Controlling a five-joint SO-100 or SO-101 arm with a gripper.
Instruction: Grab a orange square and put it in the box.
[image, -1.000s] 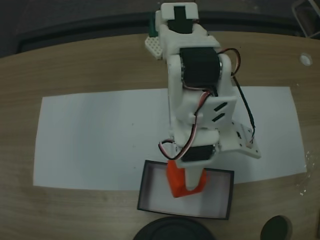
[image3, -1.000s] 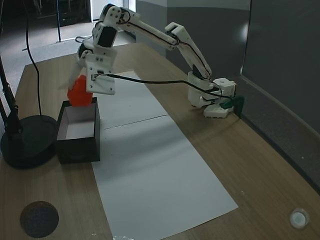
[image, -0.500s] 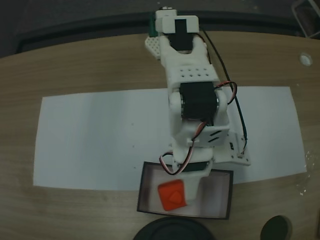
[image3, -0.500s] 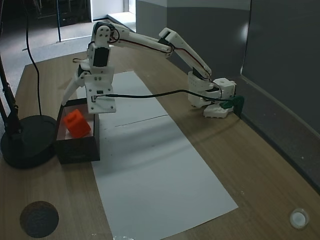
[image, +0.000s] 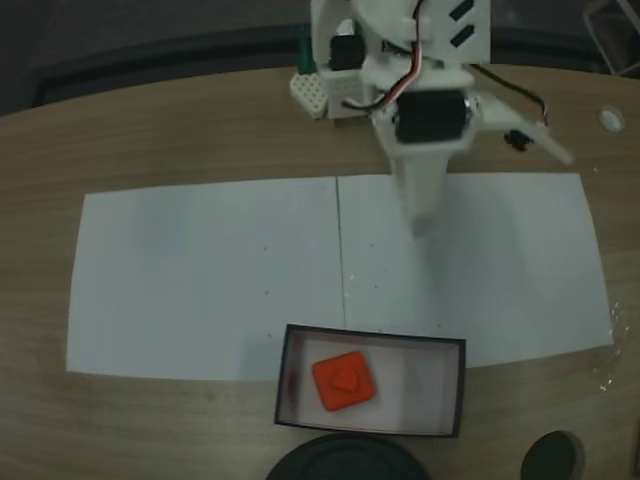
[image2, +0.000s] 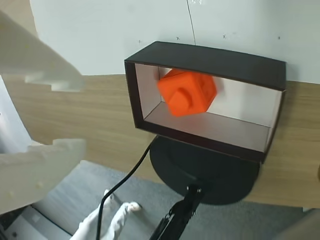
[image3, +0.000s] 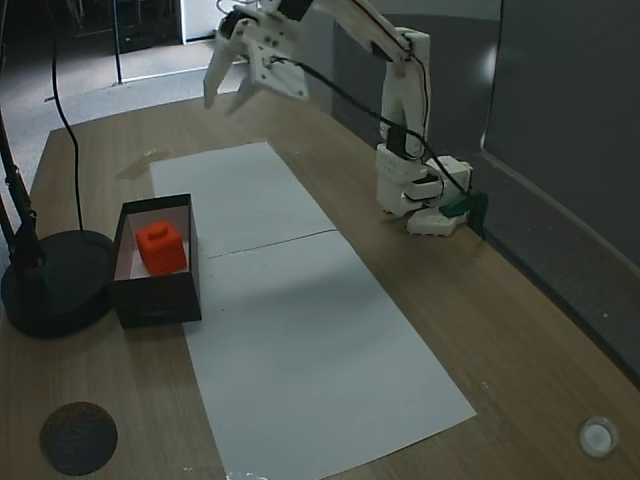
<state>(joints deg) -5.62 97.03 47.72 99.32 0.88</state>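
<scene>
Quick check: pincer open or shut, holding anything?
Pincer: mostly shut, empty. The cube sits in the box.

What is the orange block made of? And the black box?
The orange block looks like smooth plastic: bright even colour, rounded edges, a moulded bump on one face. The box looks like thin matte cardboard, dark outside and pale inside, though I can't be sure.

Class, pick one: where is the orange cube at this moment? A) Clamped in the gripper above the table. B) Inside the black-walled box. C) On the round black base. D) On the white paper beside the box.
B: the orange cube rests on the pale floor of the box, while the mostly shut gripper is raised well away from it.
</scene>
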